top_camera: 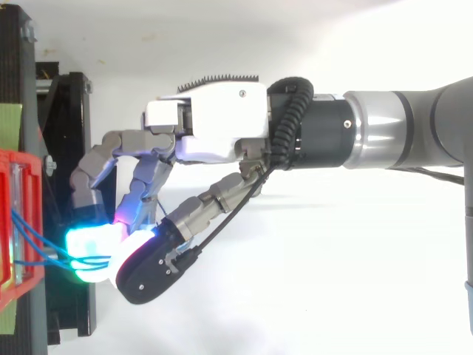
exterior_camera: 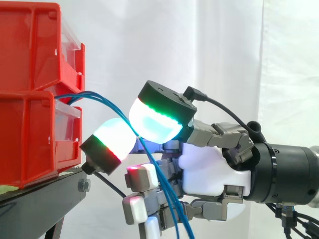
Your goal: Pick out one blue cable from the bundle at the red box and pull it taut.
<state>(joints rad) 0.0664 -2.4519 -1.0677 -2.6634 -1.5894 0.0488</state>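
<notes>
Thin blue cables [exterior_camera: 106,102] come out between the two stacked red bins [exterior_camera: 27,144], arc to the right and drop past my hand [exterior_camera: 209,172]. The hand reaches in from the right with its fingers curled. Two glowing fingertips [exterior_camera: 154,122] meet just in front of the lower bin, and the cables run through the spot where they touch. Below that pinch, several blue strands [exterior_camera: 169,199] hang slack in front of the palm. From above, the cables [top_camera: 33,240] run from the red bin [top_camera: 11,222] into the closed pads of the hand [top_camera: 214,126]. How many strands are pinched I cannot tell.
The bins rest on a black stand [exterior_camera: 45,199] whose edge lies to the left of the fingers. In the top view the black stand [top_camera: 70,148] sits between the hand and the bin. A white curtain [exterior_camera: 224,50] hangs behind, with open room to the right.
</notes>
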